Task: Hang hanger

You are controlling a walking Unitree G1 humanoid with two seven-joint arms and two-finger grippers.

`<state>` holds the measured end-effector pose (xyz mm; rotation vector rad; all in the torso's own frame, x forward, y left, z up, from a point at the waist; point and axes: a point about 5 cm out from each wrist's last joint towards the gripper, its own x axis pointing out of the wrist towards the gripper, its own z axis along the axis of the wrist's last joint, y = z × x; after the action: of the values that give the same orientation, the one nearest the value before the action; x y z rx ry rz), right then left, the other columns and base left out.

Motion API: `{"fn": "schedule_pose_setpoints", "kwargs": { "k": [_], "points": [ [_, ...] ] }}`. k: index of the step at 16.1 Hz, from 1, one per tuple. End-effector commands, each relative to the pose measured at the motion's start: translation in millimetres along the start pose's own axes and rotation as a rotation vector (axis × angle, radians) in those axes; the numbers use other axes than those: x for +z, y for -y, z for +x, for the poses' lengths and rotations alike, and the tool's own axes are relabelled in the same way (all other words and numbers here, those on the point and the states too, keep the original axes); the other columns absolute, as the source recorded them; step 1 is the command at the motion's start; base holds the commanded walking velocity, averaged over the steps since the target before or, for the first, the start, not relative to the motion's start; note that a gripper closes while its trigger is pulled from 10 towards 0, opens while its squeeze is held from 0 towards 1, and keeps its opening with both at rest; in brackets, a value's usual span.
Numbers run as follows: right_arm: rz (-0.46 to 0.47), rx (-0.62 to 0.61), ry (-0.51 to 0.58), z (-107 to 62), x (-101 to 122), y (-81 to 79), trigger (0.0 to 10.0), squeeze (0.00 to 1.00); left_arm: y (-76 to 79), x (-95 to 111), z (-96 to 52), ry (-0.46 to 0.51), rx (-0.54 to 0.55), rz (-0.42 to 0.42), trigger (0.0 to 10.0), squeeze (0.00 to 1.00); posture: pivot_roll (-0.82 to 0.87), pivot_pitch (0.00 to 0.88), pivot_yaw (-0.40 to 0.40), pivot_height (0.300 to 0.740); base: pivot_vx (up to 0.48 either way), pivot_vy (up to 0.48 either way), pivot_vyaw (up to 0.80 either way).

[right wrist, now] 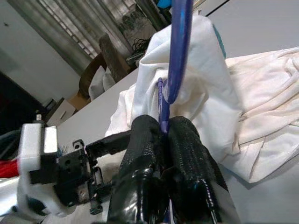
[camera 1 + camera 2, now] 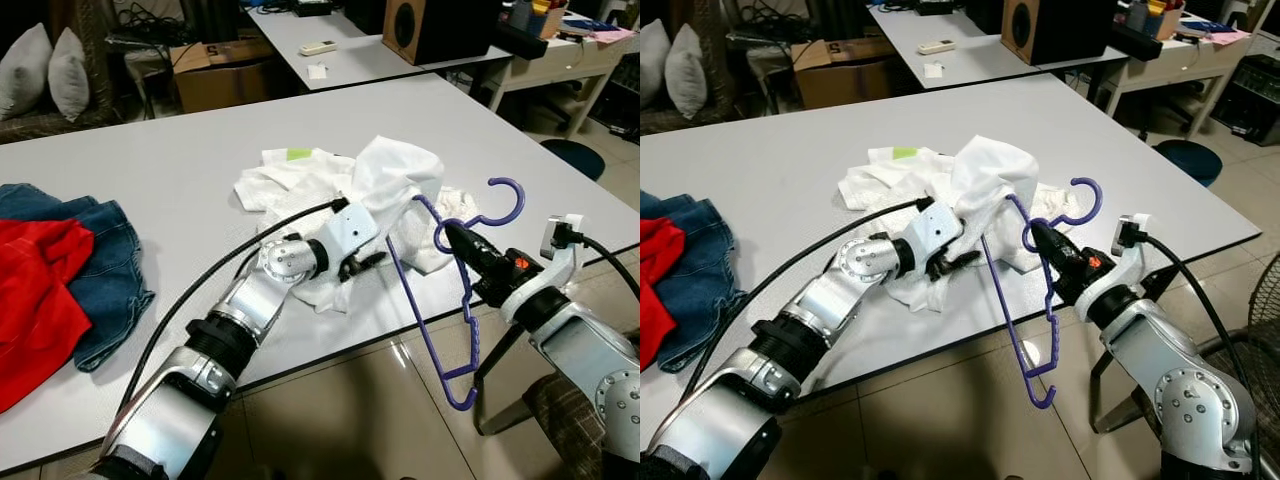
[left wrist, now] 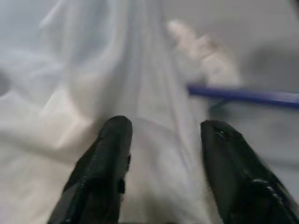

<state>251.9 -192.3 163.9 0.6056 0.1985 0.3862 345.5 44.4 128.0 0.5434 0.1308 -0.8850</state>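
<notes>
One large grey table (image 2: 180,170) fills the scene, and the work happens at its near right edge. One crumpled white garment (image 2: 385,185) lies there in a heap. To the far left on the same table sit one pair of blue jeans (image 2: 105,265) and one red garment (image 2: 35,300), touching each other and well apart from the white one.

One purple plastic hanger (image 2: 445,300) is the task's object. It hangs past the table edge with its hook (image 2: 505,200) raised and one shoulder tucked under a fold of the white garment. The right gripper (image 1: 163,135) has its two black fingers pressed together on the hanger's neck, just below the hook. The left gripper (image 3: 163,140) rests on the white cloth with its fingers apart, a ridge of fabric lying between them, not yet pinched.

Judging from this, the step in hand is threading the hanger into the garment. To do it well, the left gripper probably needs to close on the cloth near the opening and hold it taut while the right one slides the hanger arm further in. The hanger tilts steeply, so levelling it first would likely help. Pulling too hard could drag the whole garment off the table.

Two silver arms are at work.
</notes>
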Motion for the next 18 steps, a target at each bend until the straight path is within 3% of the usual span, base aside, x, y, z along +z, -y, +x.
{"fn": "schedule_pose_setpoints", "kwargs": {
  "k": [1, 7, 10, 14, 16, 17, 18],
  "points": [
    [-0.019, 0.012, 0.022, -1.0, 8, -4.1, 10.0, 0.00, -10.1, 1, -1.8, -0.017, 0.047, 0.030, 0.0, 0.00, -0.11, 0.000, 0.038, 0.740, 0.000, 0.000, 0.00],
    [-0.013, 0.020, 0.021, -0.4, 8, -5.2, 10.0, 0.00, -20.5, -9, -5.6, -0.064, 0.108, 0.026, 0.0, 0.00, -0.10, 0.000, 0.035, 0.740, 0.000, 0.000, 0.00],
    [-0.010, 0.028, 0.013, 0.5, 6, -6.5, 10.0, 0.00, -28.9, 2, -6.9, 0.014, 0.146, -0.002, 0.0, 0.00, -0.10, 0.000, 0.036, 0.740, 0.000, 0.000, 0.00],
    [-0.005, 0.028, 0.011, 1.0, 4, -7.0, 10.0, 0.00, -44.5, 16, -11.5, 0.133, 0.192, -0.100, 0.0, 0.00, -0.10, 0.000, 0.040, 0.740, 0.000, 0.000, 0.00],
    [-0.006, 0.029, 0.009, 1.3, 3, -7.4, 10.0, 0.00, -46.9, 18, -13.0, 0.148, 0.185, -0.123, 0.0, 0.00, -0.10, 0.000, 0.040, 0.740, 0.000, 0.000, 0.00],
    [-0.002, 0.040, -0.008, 4.7, -2, -10.7, 10.0, 0.00, -60.4, 28, -20.8, 0.215, 0.206, -0.192, 0.0, 0.00, -0.09, 0.000, 0.035, 0.740, 0.000, 0.000, 0.00],
    [0.001, 0.044, -0.013, 6.6, -4, -12.2, 10.0, 0.00, -65.1, 32, -24.2, 0.233, 0.207, -0.197, 0.0, 0.00, -0.09, 0.000, 0.035, 0.740, 0.000, 0.000, 0.00]
  ]
}}
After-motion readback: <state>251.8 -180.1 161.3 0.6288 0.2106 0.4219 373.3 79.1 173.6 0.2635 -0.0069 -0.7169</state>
